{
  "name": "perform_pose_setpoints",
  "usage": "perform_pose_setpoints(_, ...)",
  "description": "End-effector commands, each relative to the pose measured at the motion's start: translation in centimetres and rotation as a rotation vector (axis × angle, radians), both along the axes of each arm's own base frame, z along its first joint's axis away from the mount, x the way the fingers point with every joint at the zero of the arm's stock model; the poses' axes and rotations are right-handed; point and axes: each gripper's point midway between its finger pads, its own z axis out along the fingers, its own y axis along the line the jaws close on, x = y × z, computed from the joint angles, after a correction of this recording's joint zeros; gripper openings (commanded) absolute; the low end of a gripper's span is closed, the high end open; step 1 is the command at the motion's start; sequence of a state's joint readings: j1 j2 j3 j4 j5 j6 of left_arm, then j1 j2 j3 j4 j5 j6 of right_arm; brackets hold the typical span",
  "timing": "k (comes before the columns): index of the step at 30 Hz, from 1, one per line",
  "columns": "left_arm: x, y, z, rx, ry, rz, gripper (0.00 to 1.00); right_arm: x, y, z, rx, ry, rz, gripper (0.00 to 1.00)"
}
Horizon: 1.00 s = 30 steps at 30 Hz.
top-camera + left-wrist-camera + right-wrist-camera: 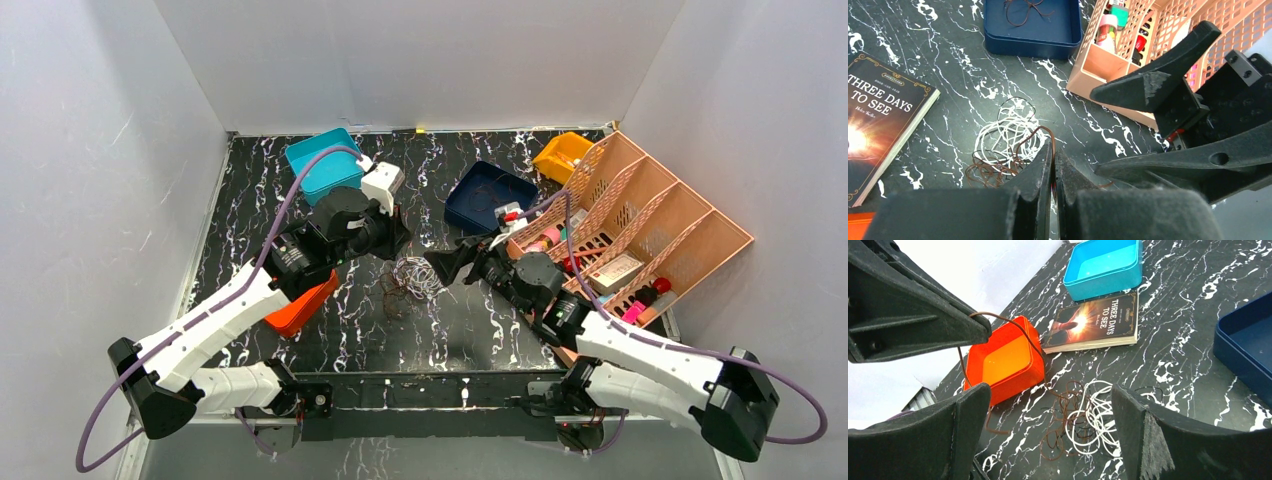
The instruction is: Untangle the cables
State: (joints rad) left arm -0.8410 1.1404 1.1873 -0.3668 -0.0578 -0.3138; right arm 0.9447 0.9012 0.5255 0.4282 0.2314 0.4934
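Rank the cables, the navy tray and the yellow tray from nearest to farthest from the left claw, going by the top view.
1. The cables, mid-table, right by the left claw.
2. The navy tray, farther back, to the right.
3. The yellow tray, far right corner.

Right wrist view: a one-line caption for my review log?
Open right tool frames the cables; the shut left tool grips one brown strand; orange box and book lie beyond.
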Motion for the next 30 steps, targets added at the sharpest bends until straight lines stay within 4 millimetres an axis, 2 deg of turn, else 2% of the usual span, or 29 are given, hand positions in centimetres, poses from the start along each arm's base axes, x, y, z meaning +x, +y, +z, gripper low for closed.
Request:
perform_pose_setpoints(1, -0.9, -0.2, 2.7, -0.047, -0.044, -0.052, 0.0, 0.2, 1.0, 3.4, 0.125, -0.087, 0.019, 0.98)
perform_pose_setpoints(10, -1.4, -0.2, 3.8, -0.068, -0.065, -0.077, 0.0, 0.8, 3.0, 2.8, 0.118, -0.086, 0.056, 0.98)
perform_pose_setpoints(16, -2.0, 0.0, 5.7, -0.108, -0.09, -0.092, 0.0, 1.4, 4.4, 2.3, 0.127, -0.097, 0.078, 0.95)
perform_pose_setpoints(24, -2.7, -0.3, 7.7, -0.146, -0.104, -0.131, 0.0, 2.2, 7.4, 2.3, 0.104, -0.193, 0.155, 0.78)
perform_pose_setpoints(30, -3.0, -0.3, 10.0, -0.181, -0.134, -0.147, 0.0, 2.9, 9.2, 1.1, 0.071, -0.216, 0.195, 0.66)
